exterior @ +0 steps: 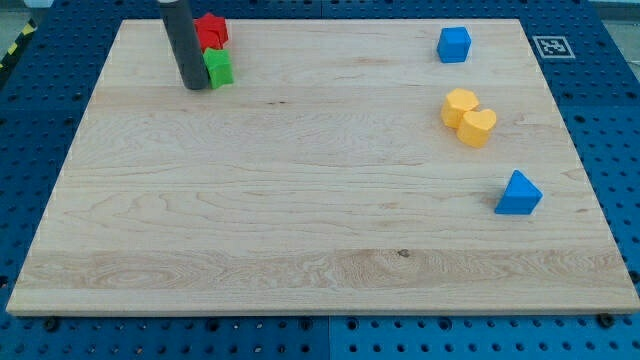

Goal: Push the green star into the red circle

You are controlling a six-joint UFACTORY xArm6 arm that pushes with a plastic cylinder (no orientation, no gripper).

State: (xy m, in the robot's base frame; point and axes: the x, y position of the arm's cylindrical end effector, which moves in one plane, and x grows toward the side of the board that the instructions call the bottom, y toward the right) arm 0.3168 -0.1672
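The green star [218,68] lies near the board's top left. A red block [211,31] sits just above it, touching or almost touching; its shape is partly hidden by the rod. My tip [196,87] rests on the board right at the green star's left side, touching it or nearly so. The dark rod rises from there toward the view's top and covers the left part of the red block.
A blue cube [454,44] sits at the top right. A yellow hexagon [459,106] and a yellow heart [479,127] touch each other at the right. A blue triangle [518,194] lies lower right. The wooden board [300,200] rests on a blue pegboard table.
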